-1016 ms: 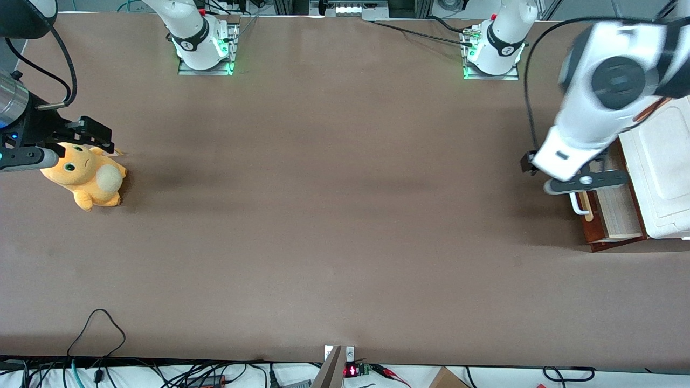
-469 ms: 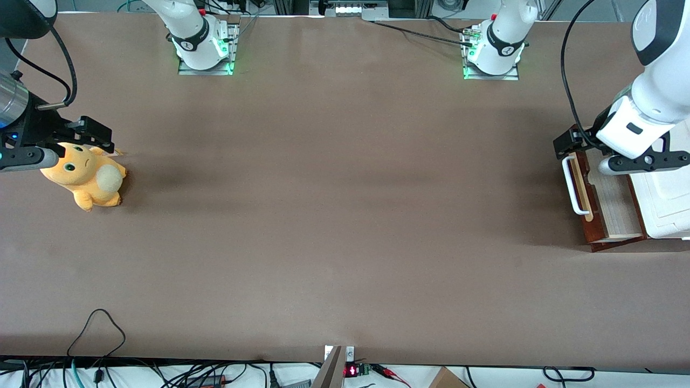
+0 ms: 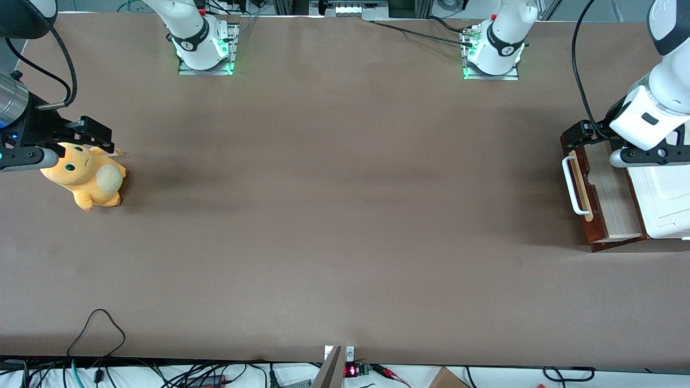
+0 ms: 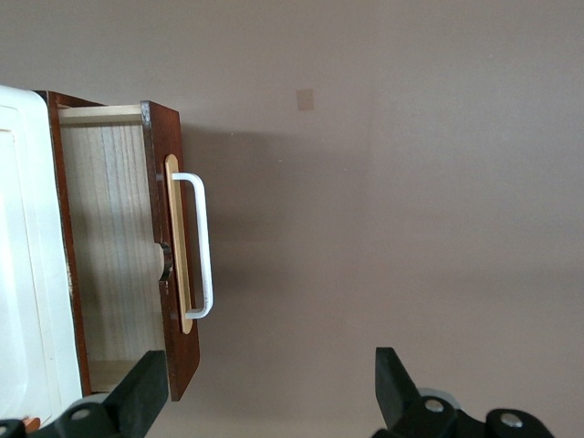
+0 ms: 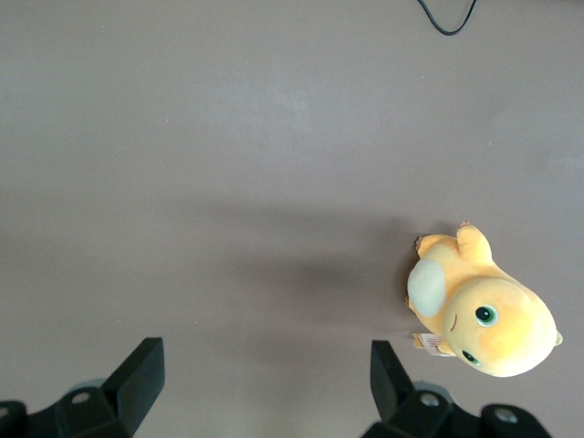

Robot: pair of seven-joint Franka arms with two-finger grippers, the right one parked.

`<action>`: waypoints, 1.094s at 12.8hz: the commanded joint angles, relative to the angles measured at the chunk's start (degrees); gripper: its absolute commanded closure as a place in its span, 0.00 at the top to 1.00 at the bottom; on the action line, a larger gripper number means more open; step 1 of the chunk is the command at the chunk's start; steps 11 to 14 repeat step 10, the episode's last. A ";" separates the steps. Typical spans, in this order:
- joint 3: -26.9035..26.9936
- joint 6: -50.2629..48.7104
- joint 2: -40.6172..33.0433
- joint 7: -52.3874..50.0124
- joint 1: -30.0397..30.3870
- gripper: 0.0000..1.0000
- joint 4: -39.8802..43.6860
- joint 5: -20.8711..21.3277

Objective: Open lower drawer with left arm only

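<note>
Surveying the working arm's end of the desk (image 3: pixel 345 215), we recorded the lower drawer (image 3: pixel 604 188) pulled well out of its cabinet (image 3: pixel 666 199), pale plywood floor exposed, dark red-brown front facing the open desk. Its white handle (image 3: pixel 571 186) sat on a pale wood strip, free of any contact.

Item, gripper (image 4: pixel 269 401): fingers spread wide, nothing between them, hanging above the desk just in front of the drawer's front at the corner of the drawer farther from the front camera. One finger (image 4: pixel 146 392) stood over the edge of the drawer front, the other (image 4: pixel 394 383) over bare desk.

Item, left arm (image 3: pixel 652 113): raised, its white forearm slanting down over the cabinet, wrist pointing the gripper downward, black cable (image 3: pixel 579 81) looping off toward its base.

Judgement: the opening looked essentially done. If more travel were wanted, we thought it best to straddle the handle near its middle, pull straight along the drawer's line, and avoid sideways drag that could skew or shift the cabinet. Otherwise a clean vertical lift clear of the handle would serve.

Item, elsewhere: an orange plush toy (image 3: pixel 86 175) lay toward the parked arm's end.
</note>
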 commanded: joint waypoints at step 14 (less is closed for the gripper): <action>0.76 -3.22 -0.07 1.44 -0.59 1.00 2.17 -1.70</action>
